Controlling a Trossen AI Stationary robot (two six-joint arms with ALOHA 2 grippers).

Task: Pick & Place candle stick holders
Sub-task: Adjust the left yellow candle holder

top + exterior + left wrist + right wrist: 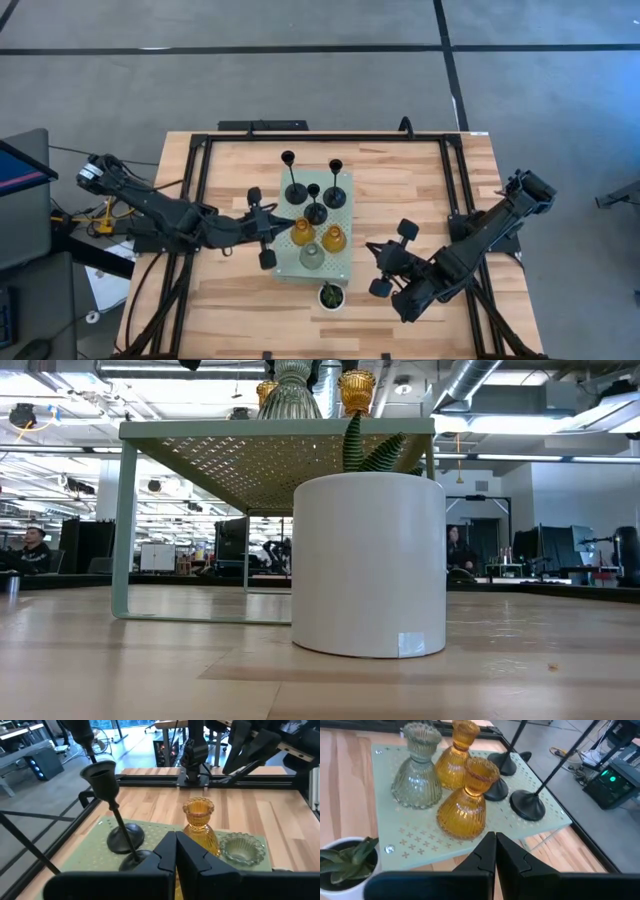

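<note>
The candle stick holders stand by their bases on a pale green perforated board [340, 268] at mid-table. Three are black with thin stems [289, 190] [335, 195] [315, 210], two are amber glass [302, 233] [334, 238], and one is clear-grey glass [312, 257]. My left gripper [284, 224] [175, 851] is shut and hovers at the board's left edge, pointing at the amber holders [198, 820]. My right gripper [373, 252] [495, 851] is shut and hangs off the board's right edge, tipped down toward the nearer amber holder [466, 802]. Neither holds anything.
A small green plant in a white pot [330, 296] [370, 565] stands on the table just in front of the board. The board [275, 432] is raised on thin legs. A black frame [200, 150] rims the table. Bare wood lies to the left and right of the board.
</note>
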